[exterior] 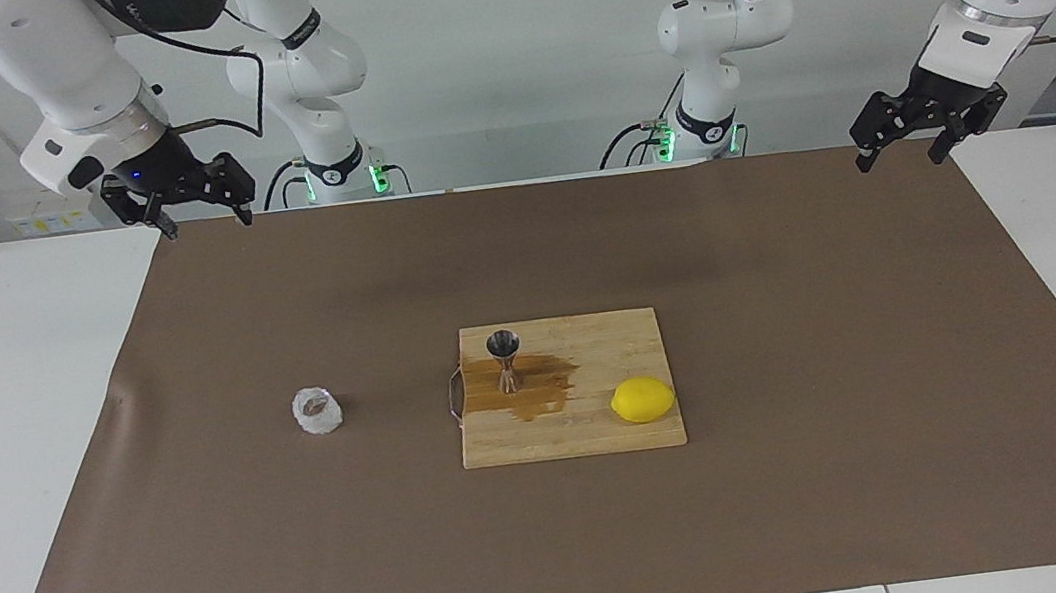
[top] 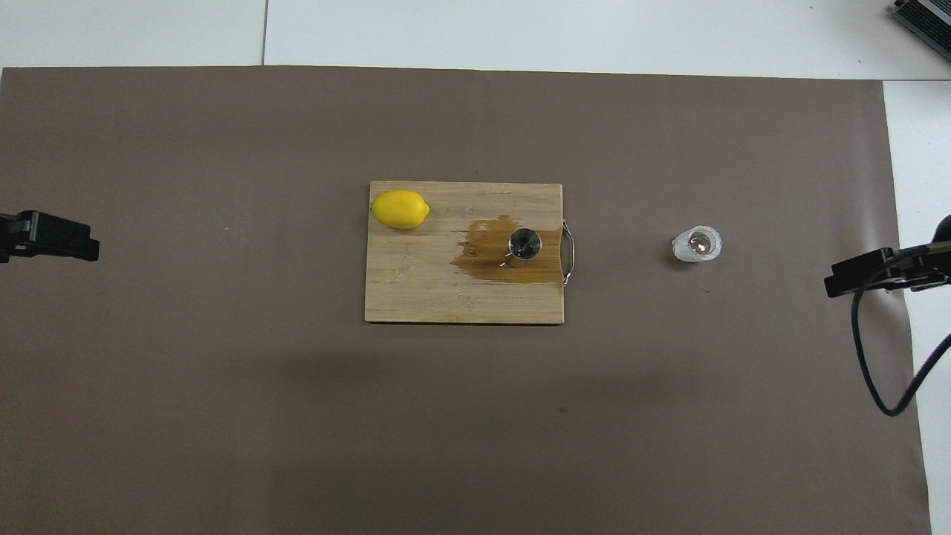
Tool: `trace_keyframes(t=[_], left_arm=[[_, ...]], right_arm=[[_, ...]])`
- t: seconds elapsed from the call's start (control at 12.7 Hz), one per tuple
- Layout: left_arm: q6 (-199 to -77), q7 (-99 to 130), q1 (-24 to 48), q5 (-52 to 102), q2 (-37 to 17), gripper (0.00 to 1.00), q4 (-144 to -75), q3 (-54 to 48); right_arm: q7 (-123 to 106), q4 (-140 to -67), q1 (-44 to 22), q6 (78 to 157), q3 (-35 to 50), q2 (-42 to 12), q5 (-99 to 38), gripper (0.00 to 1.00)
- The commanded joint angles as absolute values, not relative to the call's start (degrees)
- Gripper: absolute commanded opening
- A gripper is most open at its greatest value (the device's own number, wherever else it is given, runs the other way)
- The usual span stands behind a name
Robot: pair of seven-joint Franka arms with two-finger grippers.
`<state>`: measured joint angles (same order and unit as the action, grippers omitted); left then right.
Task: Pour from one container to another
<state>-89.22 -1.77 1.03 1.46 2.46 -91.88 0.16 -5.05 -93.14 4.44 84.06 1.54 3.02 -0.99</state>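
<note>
The knobbly clear glass cup [exterior: 317,410] stands upright on the brown mat [exterior: 815,503], toward the right arm's end, well apart from the wooden board [exterior: 605,433]. On that board the shiny hourglass steel jigger [exterior: 506,360] stands in a dark wet stain [exterior: 539,388], a smooth yellow lemon [exterior: 642,399] nearby. The right gripper [exterior: 198,220] and left gripper [exterior: 904,158] hang spread, empty, over the mat's opposite sides, about midway along.

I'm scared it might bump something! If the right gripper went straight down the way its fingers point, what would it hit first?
Probably just the brown mat, near its edge. The right gripper is open and hangs well away from the glass cup.
</note>
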Motion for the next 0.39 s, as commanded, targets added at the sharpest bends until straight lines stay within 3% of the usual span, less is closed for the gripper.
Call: trace_keyframes(t=[0.0,0.16,0.32], left_arm=[[-88.68,-1.23,0.88,1.49,3.34,1.0,-92.64,0.18],[-88.68,-1.23,0.88,1.49,3.25,1.0,-92.64,0.18],[-88.68,-1.32,0.88,1.49,3.25,1.0,-92.64,0.18]], right_arm=[[-4.75,-92.29,4.32,84.73,0.81,2.55,-0.96,1.0],[-4.57,-91.33,-2.35,84.81,-5.26,2.46,-0.71,1.0],[-4.31,-90.79,-2.29,84.81,-5.19,2.2,-0.53,1.0]])
